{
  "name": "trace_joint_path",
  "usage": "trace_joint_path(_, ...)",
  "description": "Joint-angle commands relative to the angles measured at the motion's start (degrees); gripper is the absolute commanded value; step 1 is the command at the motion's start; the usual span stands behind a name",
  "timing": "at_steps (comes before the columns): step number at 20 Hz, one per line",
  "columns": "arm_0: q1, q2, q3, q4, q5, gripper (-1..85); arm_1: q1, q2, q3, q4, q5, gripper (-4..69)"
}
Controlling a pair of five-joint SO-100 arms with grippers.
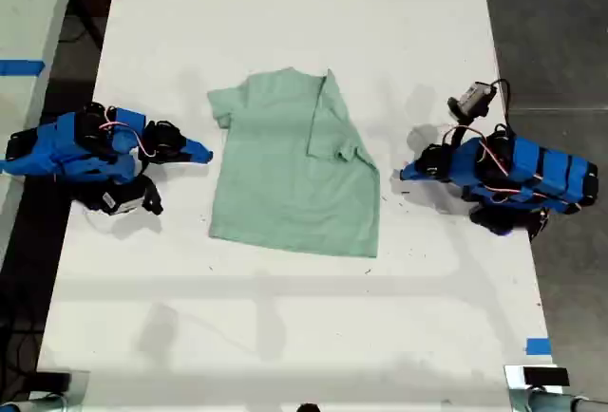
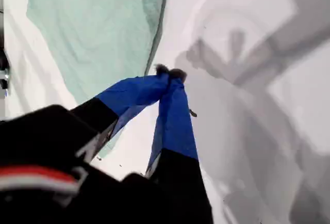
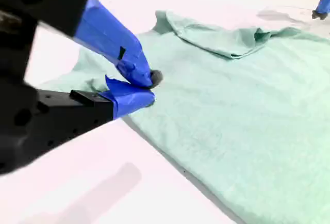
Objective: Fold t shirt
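Long white table [image 1: 285, 336], smooth and matte, crossed by soft grey shadows; dark grey floor [image 1: 560, 32] along the exterior view's right.

Near mid-table, lying flat: the t shirt [image 1: 285, 184], pale mint green, thin and soft, plain, lightly wrinkled. Side toward the exterior view's right folded in over the body, its short sleeve [image 1: 332, 137] lying on top; other sleeve spread out toward the exterior view's left. Folded ridge seen again across the cloth in the second wrist view [image 3: 221, 38].

On either side of the cloth, low on the table, two blue and black arms with red and white wires.

At the exterior view's right, my first gripper [image 1: 407, 173]: blue fingers closed tip to tip [image 2: 167, 72], holding nothing, over bare table just beside the shirt's edge [image 2: 103, 33].

At the exterior view's left, my second gripper [image 1: 204, 154]: fingers drawn together at the tips [image 3: 147, 85], no cloth visibly pinched, right at the shirt's near edge.

Small blue tape strip [image 1: 537, 346] near the table's corner at the exterior view's lower right.
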Motion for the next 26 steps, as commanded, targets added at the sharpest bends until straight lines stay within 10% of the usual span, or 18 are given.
trace_joint_path(1, 0.3, 0.4, 0.8, -2.1, -1.1, -0.1, 0.0, 0.8, 3.0, -1.9, -1.0, -1.5)
trace_joint_path(26, 1.8, 0.4, 0.8, -3.0, -1.6, -0.1, 0.2, 0.8, 3.0, -1.9, -1.0, -1.5)
